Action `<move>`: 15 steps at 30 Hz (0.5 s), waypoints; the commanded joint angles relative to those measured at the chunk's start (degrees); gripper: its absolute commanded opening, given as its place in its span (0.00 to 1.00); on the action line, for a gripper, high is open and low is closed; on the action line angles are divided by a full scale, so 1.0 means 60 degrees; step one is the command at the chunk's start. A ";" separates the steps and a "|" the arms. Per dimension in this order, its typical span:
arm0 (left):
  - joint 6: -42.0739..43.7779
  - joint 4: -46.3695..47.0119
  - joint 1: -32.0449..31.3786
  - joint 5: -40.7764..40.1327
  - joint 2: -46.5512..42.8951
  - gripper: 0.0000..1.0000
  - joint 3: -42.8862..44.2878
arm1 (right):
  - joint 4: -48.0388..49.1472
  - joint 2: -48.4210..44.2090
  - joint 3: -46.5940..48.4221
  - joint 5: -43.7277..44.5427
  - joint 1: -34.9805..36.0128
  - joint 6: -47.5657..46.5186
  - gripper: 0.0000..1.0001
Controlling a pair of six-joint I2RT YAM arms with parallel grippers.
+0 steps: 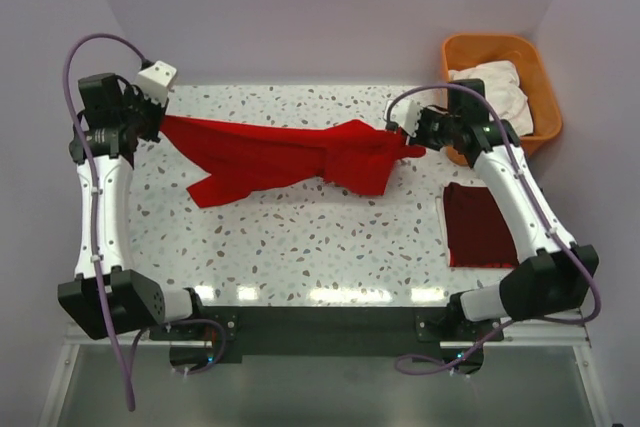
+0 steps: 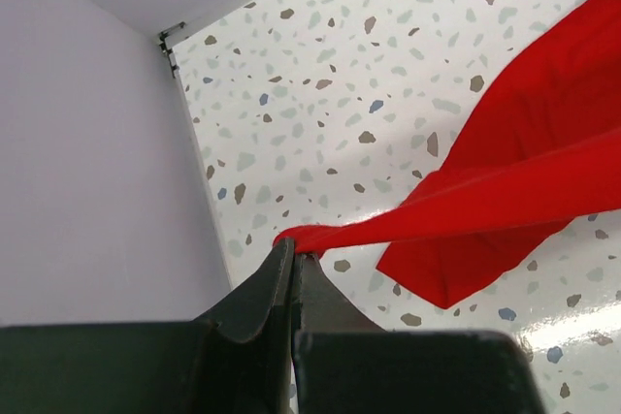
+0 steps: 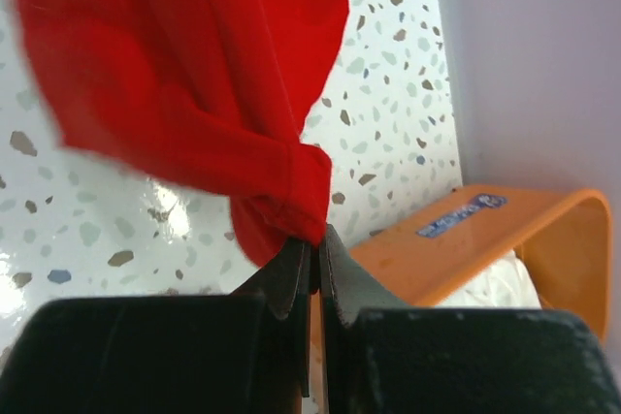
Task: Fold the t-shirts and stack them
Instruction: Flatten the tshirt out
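A bright red t-shirt [image 1: 290, 154] hangs stretched between my two grippers above the speckled table [image 1: 300, 247]. My left gripper [image 1: 157, 119] is shut on its left end; the wrist view shows the cloth [image 2: 505, 191] pinched at the fingertips of that gripper [image 2: 294, 251]. My right gripper [image 1: 405, 137] is shut on the right end; the red cloth [image 3: 194, 65] bunches at the tips of that gripper [image 3: 316, 239]. A folded dark red t-shirt [image 1: 478, 224] lies flat at the table's right side, under my right arm.
An orange basket [image 1: 538, 67] holding white cloth [image 1: 492, 87] stands at the back right, just behind my right gripper; its rim [image 3: 456, 239] shows in the right wrist view. Walls close the table on the left [image 2: 87, 162], back and right.
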 commanded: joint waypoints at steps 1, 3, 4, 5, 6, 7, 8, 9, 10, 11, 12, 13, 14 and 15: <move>-0.0161 0.0250 0.0138 0.0199 0.0579 0.00 -0.0161 | 0.1311 0.2120 0.0138 -0.0357 0.0007 -0.0449 0.00; -0.0482 0.0061 0.0124 0.0141 0.1340 0.00 0.0188 | 0.1505 0.3501 0.2003 0.0082 0.0081 0.0403 0.08; -0.0586 0.0030 0.0138 0.0069 0.1618 0.00 0.0321 | 0.1214 0.4928 0.2800 0.0344 0.0124 0.0842 0.15; -0.0790 -0.0057 0.0124 0.0039 0.2186 0.00 0.0482 | 0.0239 0.5537 0.4505 0.0971 0.0226 0.1064 0.22; -0.0923 -0.0217 0.0124 -0.0005 0.2439 0.00 0.0831 | -0.0380 0.6022 0.5290 0.1035 0.0242 0.1182 0.32; -0.1040 -0.0277 0.0109 -0.0063 0.2717 0.00 0.0980 | -0.0995 0.6462 0.5864 0.1180 0.0213 0.1445 0.44; -0.1244 -0.0567 0.0066 -0.0253 0.3285 0.00 0.1344 | -0.1088 0.6843 0.6449 0.1733 0.0213 0.1592 0.58; -0.1391 -0.0672 0.0065 -0.0283 0.3552 0.00 0.1464 | -0.1075 0.6905 0.6528 0.1956 0.0198 0.1782 0.63; -0.1480 -0.0687 0.0080 -0.0298 0.3772 0.00 0.1537 | -0.1350 0.6891 0.6601 0.2060 0.0183 0.1987 0.64; -0.1597 -0.0891 0.0065 -0.0385 0.4166 0.00 0.1596 | -0.1614 0.6717 0.6602 0.2017 0.0198 0.2018 0.64; -0.1700 -0.0864 0.0051 -0.0415 0.4300 0.00 0.1626 | -0.1805 0.6570 0.6529 0.1828 0.0198 0.2149 0.64; -0.1701 -0.0834 0.0051 -0.0430 0.4446 0.00 0.1611 | -0.2039 0.6395 0.6413 0.1536 0.0198 0.2368 0.64; -0.1759 -0.0907 0.0036 -0.0430 0.4665 0.00 0.1611 | -0.2607 0.6176 0.6092 0.1214 0.0299 0.2472 0.64; -0.1788 -0.0922 0.0036 -0.0387 0.4740 0.00 0.1582 | -0.2888 0.5753 0.5857 0.0544 0.0387 0.2531 0.63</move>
